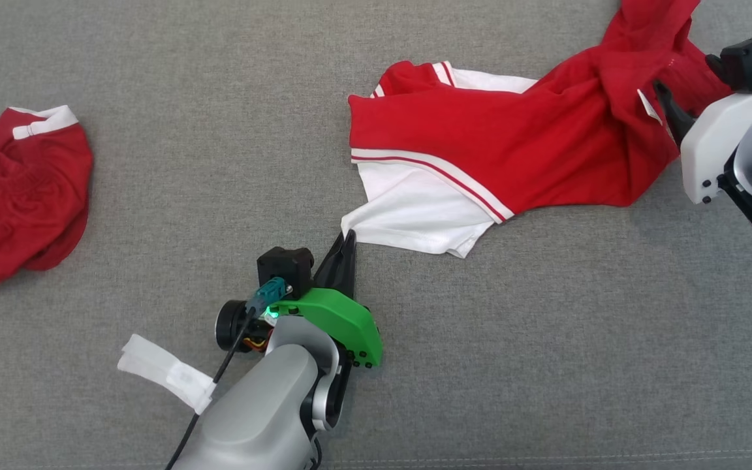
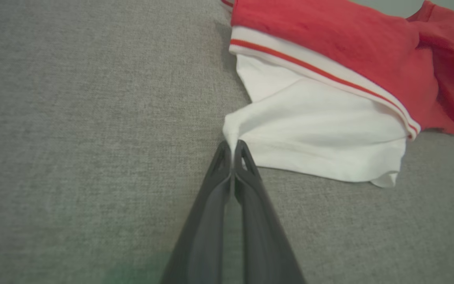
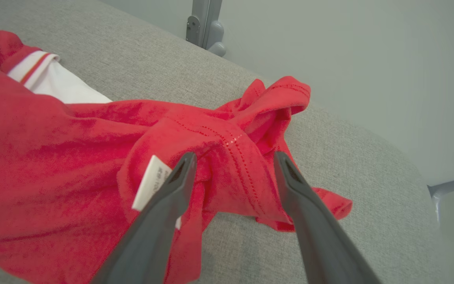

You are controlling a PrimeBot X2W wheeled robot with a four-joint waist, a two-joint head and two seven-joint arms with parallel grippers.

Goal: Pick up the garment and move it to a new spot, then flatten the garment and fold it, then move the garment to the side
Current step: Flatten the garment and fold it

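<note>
Left forearm point(image 1: 271, 405) fills bottom centre of head view, white strip point(image 1: 167, 372) wrapped on its cable side, green housing point(image 1: 343, 320) just above.

Left pincer point(image 1: 348, 236): fingers pressed together, tips pinching the white corner of the garment point(image 1: 513, 137). Wrist view confirms it: the cloth is drawn to a point between the tips, and that corner is slightly pulled out from the rest.

Garment is a red/white shirt lying on the grey fabric surface point(image 1: 546, 326). Long axis runs diagonally from centre frame to the upper right corner. White panel end points lower left toward the left pincer; the bunched red end points upper right. A red-striped white band crosses between the white and red parts.

Right pincer point(image 3: 233, 157): wide apart, not gripping, fingers straddling a twisted red fold at the bunched end. Label point(image 3: 152, 183) sits by one finger.

Second red garment point(image 1: 17, 196) is crumpled at the left edge, well apart.
</note>
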